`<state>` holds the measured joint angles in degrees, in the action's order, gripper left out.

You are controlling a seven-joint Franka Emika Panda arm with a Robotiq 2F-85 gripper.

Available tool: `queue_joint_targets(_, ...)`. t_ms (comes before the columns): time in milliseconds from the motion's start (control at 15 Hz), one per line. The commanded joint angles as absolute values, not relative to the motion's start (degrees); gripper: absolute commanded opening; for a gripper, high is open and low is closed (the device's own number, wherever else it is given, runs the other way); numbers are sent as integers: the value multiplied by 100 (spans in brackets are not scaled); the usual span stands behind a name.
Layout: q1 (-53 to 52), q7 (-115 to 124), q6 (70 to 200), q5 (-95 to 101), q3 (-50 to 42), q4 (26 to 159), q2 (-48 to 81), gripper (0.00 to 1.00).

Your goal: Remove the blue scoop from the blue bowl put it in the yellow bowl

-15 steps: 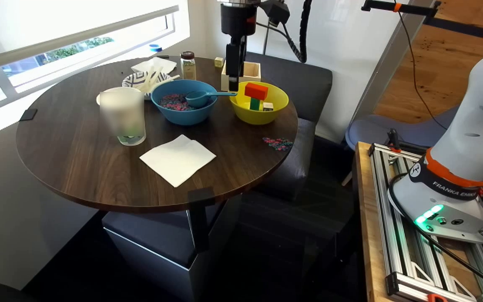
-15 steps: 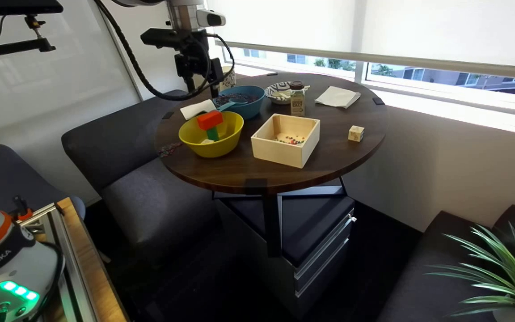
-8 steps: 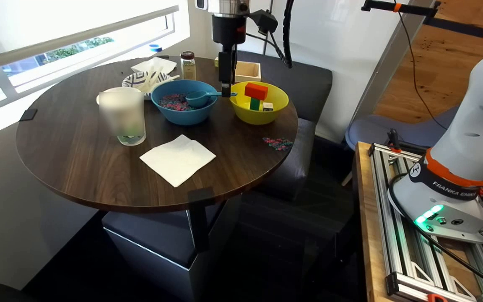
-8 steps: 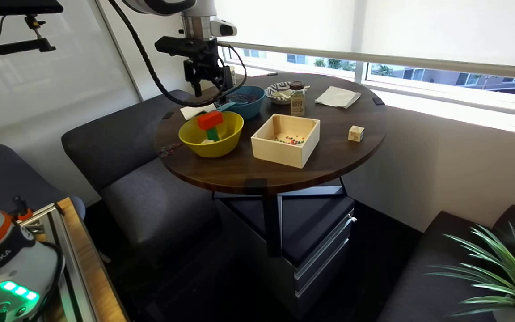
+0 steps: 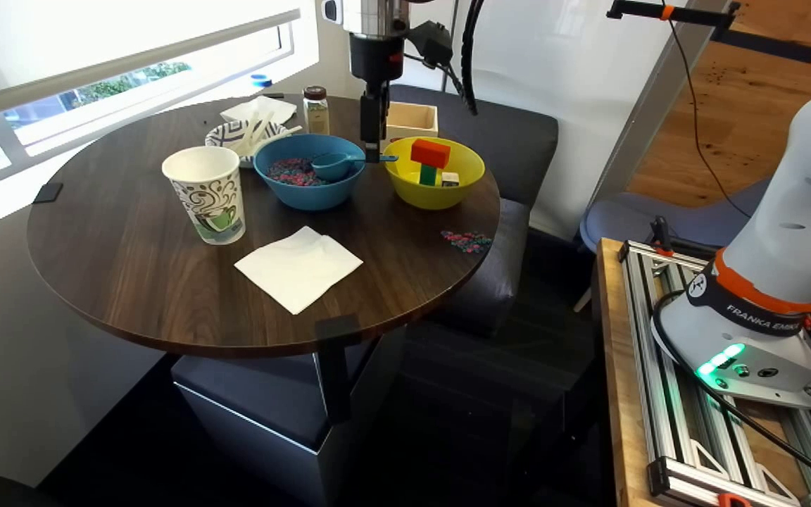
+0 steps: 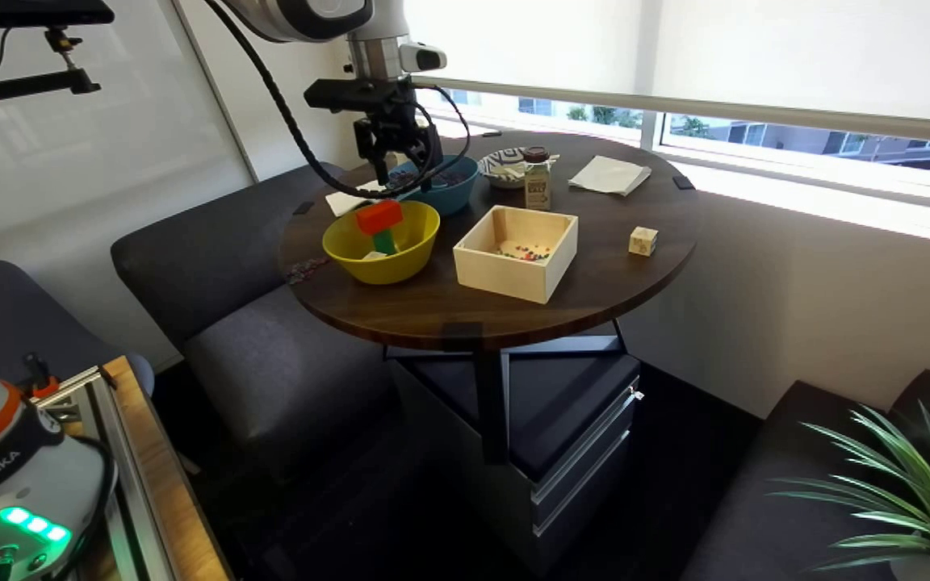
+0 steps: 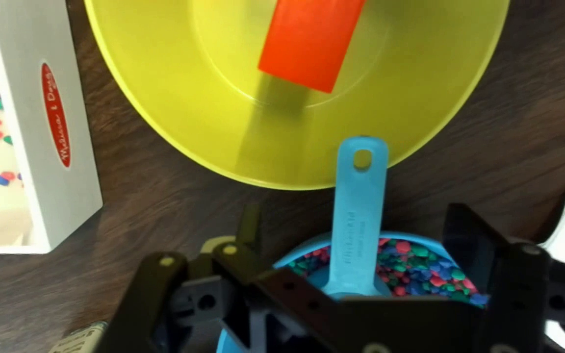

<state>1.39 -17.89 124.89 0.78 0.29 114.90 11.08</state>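
Note:
The blue scoop [image 5: 332, 166] lies in the blue bowl [image 5: 310, 195] on small coloured bits, its handle over the rim towards the yellow bowl [image 5: 434, 195]. In the wrist view the scoop's handle [image 7: 358, 215] reaches over the near rim of the yellow bowl [image 7: 174, 105]; the blue bowl [image 7: 227, 343] is partly hidden by my gripper. My gripper [image 7: 356, 221] is open, one finger on each side of the handle with gaps. In an exterior view my gripper [image 5: 372, 153] is at the handle. My gripper [image 6: 407, 179] hides most of the scoop in an exterior view.
The yellow bowl holds a red block [image 5: 430, 153] on a green block [image 5: 428, 174]. A wooden box [image 6: 505, 278] stands beside the bowls. A paper cup [image 5: 212, 204], white napkin [image 5: 298, 267], shaker jar [image 6: 538, 184] and patterned bowl [image 6: 501, 173] are on the table.
My gripper has moved down and from the yellow bowl's side towards the blue bowl, now around the scoop's handle. The scoop and both bowls have not moved.

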Motion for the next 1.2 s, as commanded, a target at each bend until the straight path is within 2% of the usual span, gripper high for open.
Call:
queue_joint_targets(0, 178, -1783, 12456, 169, 18, 11387, 1269, 78)
queue_joint_targets(200, 177, -1822, 12429, 110, 54, 11422, 1271, 61)
queue_joint_targets(333, 175, -1865, 12399, 87, 75, 11442, 1249, 40)
queue_joint_targets(533, 184, -1903, 12361, 42, 96, 11404, 1232, 16)
queue_joint_targets(667, 184, -1911, 12342, 34, 108, 11405, 1238, 3)
queue_joint_targets(733, 182, -1909, 12342, 32, 113, 11410, 1233, 8)
queue_joint_targets(1133, 169, -1926, 12171, -8, 149, 11454, 851, 6)
